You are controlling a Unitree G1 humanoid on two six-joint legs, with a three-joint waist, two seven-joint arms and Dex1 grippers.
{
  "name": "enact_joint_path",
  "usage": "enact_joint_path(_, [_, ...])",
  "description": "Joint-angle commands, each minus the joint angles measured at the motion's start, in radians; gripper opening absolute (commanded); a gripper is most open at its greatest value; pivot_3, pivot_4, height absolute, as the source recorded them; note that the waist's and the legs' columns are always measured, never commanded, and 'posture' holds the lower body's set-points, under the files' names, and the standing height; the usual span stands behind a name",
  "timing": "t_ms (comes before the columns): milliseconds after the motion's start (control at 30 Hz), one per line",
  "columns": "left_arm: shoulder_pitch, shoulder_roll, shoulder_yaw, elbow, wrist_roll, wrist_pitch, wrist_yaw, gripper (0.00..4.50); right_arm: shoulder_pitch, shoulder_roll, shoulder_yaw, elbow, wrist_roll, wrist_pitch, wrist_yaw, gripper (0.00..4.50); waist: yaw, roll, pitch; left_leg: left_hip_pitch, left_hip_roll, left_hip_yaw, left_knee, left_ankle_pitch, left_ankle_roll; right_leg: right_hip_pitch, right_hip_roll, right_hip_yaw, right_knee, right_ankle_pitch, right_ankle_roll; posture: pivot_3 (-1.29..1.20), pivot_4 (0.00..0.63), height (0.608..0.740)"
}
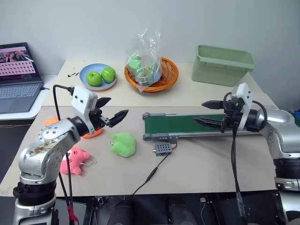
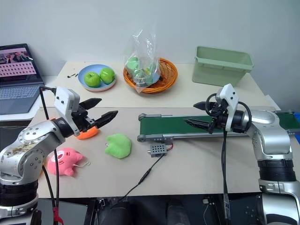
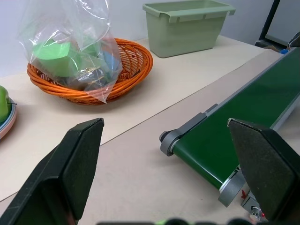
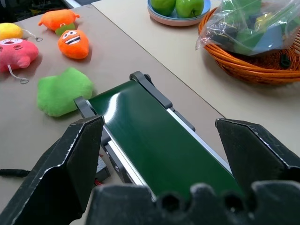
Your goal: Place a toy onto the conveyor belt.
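Toy (image 4: 9, 31) lies at the table's near left edge, beside the pink plush (image 4: 18, 50), probably behind the left arm. Left gripper (image 1: 112, 117) nearer, wide open, empty. Right gripper (image 2: 201, 115) open, empty over belt (image 2: 187, 125).

A robotics test lab: a plain beige worktop (image 1: 197, 164) against a bare wall carries a small conveyor belt (image 1: 187, 124) with loose wiring, and an open laptop (image 1: 16, 77) sits at ten o'clock.
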Motion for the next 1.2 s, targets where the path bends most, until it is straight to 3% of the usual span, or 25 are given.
enact_joint_path(33, [0.024, 0.007, 0.008, -0.024, 0.007, -0.038, -0.012, 4.5, -0.026, -0.024, -0.004, -0.012, -0.012, -0.027, 0.007, 4.47, 0.0, 0.0, 0.0, 0.0, 0.0, 0.0, 0.0, 0.0, 0.0, 0.0, 0.0, 0.0, 0.0, 0.0, 0.0, 0.0, 0.15, 0.74])
enact_joint_path(600, [0.095, 0.05, 0.076, -0.042, 0.015, -0.011, 0.009, 4.5, -0.133, -0.006, 0.066, -0.023, 0.003, -0.009, 0.114, 4.47, -0.003, 0.0, 0.0, 0.0, 0.0, 0.0, 0.0, 0.0, 0.0, 0.0, 0.0, 0.0, 0.0, 0.0, 0.0, 0.0, 0.15, 0.74])
enact_joint_path(733, [0.225, 0.094, 0.237, -0.066, 0.017, -0.014, 0.018, 4.5, -0.212, 0.03, 0.105, 0.03, -0.004, -0.035, 0.161, 4.47, -0.025, 0.001, 0.0, 0.001, 0.001, 0.001, -0.001, 0.0, 0.0, -0.001, 0.001, 0.001, 0.0, 0.0, 0.0, 0.0, 0.15, 0.74])
enact_joint_path(900, [0.321, 0.07, 0.388, -0.09, 0.032, 0.009, 0.114, 4.5, -0.277, 0.041, 0.191, 0.093, -0.044, -0.061, 0.261, 4.47, -0.02, 0.001, 0.001, 0.0, 0.001, 0.0, -0.001, 0.0, 0.0, -0.001, 0.0, 0.0, 0.0, 0.0, 0.0, 0.0, 0.15, 0.74])
enact_joint_path(1133, [0.385, -0.062, 0.617, -0.153, -0.062, 0.076, 0.266, 4.5, -0.394, 0.103, 0.267, 0.238, -0.103, -0.169, 0.351, 4.47, -0.012, 0.001, 0.001, 0.0, 0.001, -0.001, -0.001, 0.0, 0.0, -0.001, -0.001, 0.0, 0.0, 0.0, 0.0, 0.0, 0.15, 0.74])
enact_joint_path(1200, [0.397, -0.123, 0.758, -0.117, -0.125, 0.101, 0.343, 4.5, -0.419, 0.127, 0.282, 0.284, -0.119, -0.2, 0.37, 4.47, -0.01, 0.001, 0.001, 0.0, 0.001, -0.002, -0.001, 0.0, 0.0, -0.001, -0.001, -0.001, 0.0, 0.0, -0.001, 0.0, 0.15, 0.74])
